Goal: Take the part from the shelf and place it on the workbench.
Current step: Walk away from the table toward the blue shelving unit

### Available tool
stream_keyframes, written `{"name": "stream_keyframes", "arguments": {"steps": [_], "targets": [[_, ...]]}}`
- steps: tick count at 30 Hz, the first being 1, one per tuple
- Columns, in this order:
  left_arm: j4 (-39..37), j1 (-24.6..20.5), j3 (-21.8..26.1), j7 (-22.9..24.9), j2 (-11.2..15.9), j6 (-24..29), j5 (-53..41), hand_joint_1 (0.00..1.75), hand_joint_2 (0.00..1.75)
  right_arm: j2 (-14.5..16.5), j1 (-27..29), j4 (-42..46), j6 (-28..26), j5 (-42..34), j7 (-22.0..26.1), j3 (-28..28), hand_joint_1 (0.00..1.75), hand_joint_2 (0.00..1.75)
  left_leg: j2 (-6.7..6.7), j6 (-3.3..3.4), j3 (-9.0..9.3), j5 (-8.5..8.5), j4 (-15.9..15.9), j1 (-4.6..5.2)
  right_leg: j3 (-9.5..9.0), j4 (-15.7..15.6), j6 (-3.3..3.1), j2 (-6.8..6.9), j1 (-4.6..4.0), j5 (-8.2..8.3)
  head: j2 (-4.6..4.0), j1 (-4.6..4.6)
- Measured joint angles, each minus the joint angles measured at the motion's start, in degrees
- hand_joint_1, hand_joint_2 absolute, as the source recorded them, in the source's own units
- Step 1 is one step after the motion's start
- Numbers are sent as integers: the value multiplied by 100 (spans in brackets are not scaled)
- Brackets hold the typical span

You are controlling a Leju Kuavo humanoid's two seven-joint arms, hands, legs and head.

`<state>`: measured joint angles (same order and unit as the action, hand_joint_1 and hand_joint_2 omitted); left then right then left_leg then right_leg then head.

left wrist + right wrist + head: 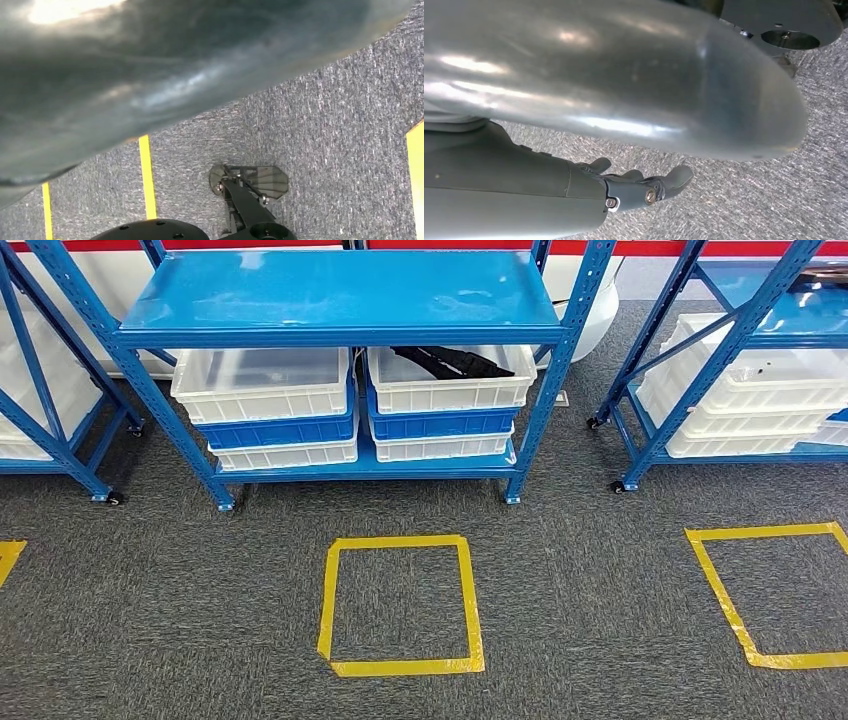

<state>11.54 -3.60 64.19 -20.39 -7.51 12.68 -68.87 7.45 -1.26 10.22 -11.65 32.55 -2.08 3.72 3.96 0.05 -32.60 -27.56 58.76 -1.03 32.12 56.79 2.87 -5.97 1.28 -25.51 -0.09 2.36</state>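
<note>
Approach stage: black part [452, 361] waits in upper-centre white bin [450, 380]; right hand [644, 187] hangs empty, fingers loose; left hand's state unclear. Next: reach.

part [452, 361]: black, elongated | lying in top white bin [450, 390] | shelf [340, 300] lower level

shelf [340, 295]: bright glossy blue frame and boards, with small black wheels at the feet
upper bins [262, 380]: translucent white
middle bins [280, 430]: solid blue, stacked between white ones
part [452, 361]: black, lying in the right-hand white bin
carpet [580, 620]: dark grey, finely speckled weave
tape square [400, 605]: yellow outline on the carpet
second tape square [770, 590]: yellow as well, to the right
right hand [644, 187]: dark grey fingers, with a small silver screw head
</note>
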Motion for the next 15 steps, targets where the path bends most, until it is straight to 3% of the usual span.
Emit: {"name": "stream_keyframes", "arguments": {"steps": [6,10,12,14,15], "targets": [[0,-1,0,-1,-27,90,-8,0,0,-6,-3,0,0,7,-42,0,0,0,0,3,-1,-2,8,6,-1,-8,3,-1,3,3,0,0],[0,-14,1,-11,-40,156,-14,0,0,-10,-2,-1,-1,24,-57,0,0,0,-61,132,82,43,-84,13,15,-44,72,15,30,22,0,1],[0,-19,1,-20,-52,176,-16,0,0,-16,-13,-1,-2,27,-60,0,0,0,-145,192,170,106,-213,-26,202,321,44,240,9,-154,0,-27],[0,-16,1,-21,-55,189,-17,0,0,-21,-30,-1,-2,31,-61,0,0,0,-236,203,180,116,-245,-32,600,1106,0,469,14,-469,0,-51],[0,-14,1,-21,-56,195,-17,0,0,-24,-31,-1,-1,32,-61,0,0,0,-276,194,177,110,-245,-32,779,1442,10,509,24,-571,0,-54]]}}
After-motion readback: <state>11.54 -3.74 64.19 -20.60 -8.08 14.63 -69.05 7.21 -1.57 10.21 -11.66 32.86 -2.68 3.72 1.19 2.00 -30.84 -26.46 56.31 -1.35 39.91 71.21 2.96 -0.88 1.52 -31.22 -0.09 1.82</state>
